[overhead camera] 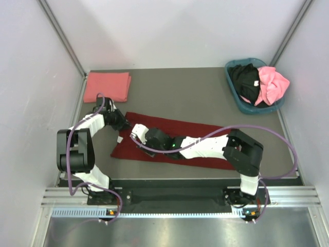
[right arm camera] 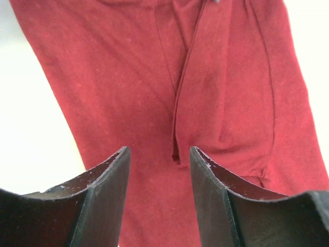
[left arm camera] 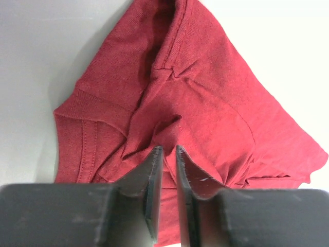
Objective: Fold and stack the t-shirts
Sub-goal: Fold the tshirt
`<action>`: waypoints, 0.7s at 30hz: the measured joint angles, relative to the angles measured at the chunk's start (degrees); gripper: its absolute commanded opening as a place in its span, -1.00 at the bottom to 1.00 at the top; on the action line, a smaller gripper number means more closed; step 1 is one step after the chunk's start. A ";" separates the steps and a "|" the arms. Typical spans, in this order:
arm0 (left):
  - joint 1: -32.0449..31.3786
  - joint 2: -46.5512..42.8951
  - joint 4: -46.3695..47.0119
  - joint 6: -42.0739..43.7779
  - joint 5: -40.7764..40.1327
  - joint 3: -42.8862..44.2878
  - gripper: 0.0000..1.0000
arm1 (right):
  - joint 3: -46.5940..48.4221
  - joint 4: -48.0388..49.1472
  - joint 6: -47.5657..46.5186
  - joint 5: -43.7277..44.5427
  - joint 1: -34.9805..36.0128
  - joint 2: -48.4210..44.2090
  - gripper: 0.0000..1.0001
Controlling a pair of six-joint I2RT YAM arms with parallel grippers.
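The maroon shirt [overhead camera: 175,125] lies on the desk [overhead camera: 180,92] as a long, narrow strip. It runs from near the left edge, slanting toward the near right corner. Its left end is bunched and creased. In the left wrist view the maroon shirt [left arm camera: 205,103] shows a ribbed hem and stitched seams gathered into folds.

The left end effector [overhead camera: 121,123] sits on that left end. Seen from its own camera, the left end effector [left arm camera: 165,149] has its fingers [left arm camera: 154,175] pressed nearly together, pinching a raised ridge of the cloth, with wrinkles spreading out from the tips.

The right end effector [overhead camera: 138,138] is just beside it, a little farther along the strip toward the near edge, and the right arm lies low over the cloth. In the right wrist view the right end effector [right arm camera: 159,152] is about half open with nothing between its fingers. It is just above the maroon shirt [right arm camera: 128,77], where a hemmed edge runs lengthwise between the two fingers.

A salmon shirt [overhead camera: 107,86] lies folded flat in the far left corner of the desk, only a little apart from the maroon one. A basket [overhead camera: 237,100] stands in the far right corner. It holds a crumpled black shirt [overhead camera: 245,80] on its left side and a crumpled pink shirt [overhead camera: 272,85] on its right, the two touching.
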 measured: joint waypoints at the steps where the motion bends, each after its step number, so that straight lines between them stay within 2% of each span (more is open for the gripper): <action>1: 0.00 0.00 0.00 -0.09 -0.09 0.00 -0.72 | 0.00 0.09 -0.02 0.37 0.11 0.37 0.00; 6: 0.00 0.00 0.00 -0.22 -0.17 0.00 -0.99 | 0.00 0.02 -0.50 3.26 0.48 2.56 -0.02; 16: 0.00 0.00 0.02 -1.11 0.22 0.00 -1.00 | 0.00 0.13 -2.36 7.58 0.46 4.07 -0.17; 20: 0.00 0.00 0.00 -1.55 0.44 0.02 -1.00 | 0.00 0.33 -2.99 8.48 0.46 4.74 -0.59; 21: 0.00 0.00 0.02 -1.64 0.44 0.02 -1.00 | 0.00 0.39 -3.15 8.63 0.48 4.90 -0.84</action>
